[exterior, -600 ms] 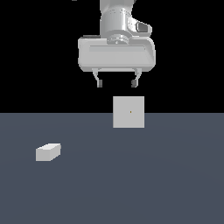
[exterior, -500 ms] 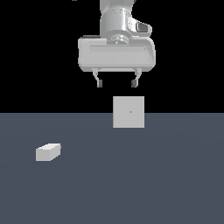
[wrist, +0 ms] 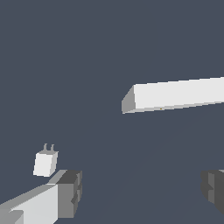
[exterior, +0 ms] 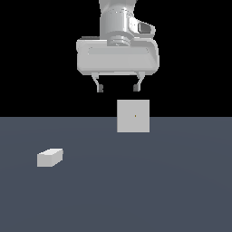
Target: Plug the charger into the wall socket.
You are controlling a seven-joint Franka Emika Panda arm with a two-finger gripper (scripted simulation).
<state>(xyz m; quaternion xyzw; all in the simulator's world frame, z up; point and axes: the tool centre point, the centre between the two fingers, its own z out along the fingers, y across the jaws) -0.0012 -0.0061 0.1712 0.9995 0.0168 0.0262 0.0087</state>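
Place: bare simulated test scene
Evidence: flat slate-grey floor [exterior: 136, 190], black void backdrop [exterior: 36, 54], untextured grey shapes

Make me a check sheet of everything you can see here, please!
Surface: flat dark grey-blue floor, plain.
Job's things: small light-grey oblong charger block lies on the floor at the exterior view's left, two prongs visible in the wrist view; flat upright light-grey square wall socket panel stands apart from it, unplugged.
Clutter: nothing seen.
Grippers: white robot gripper hangs above the socket, fingers spread, holding nothing.
Cables: nothing seen.
Surroundings: black background.
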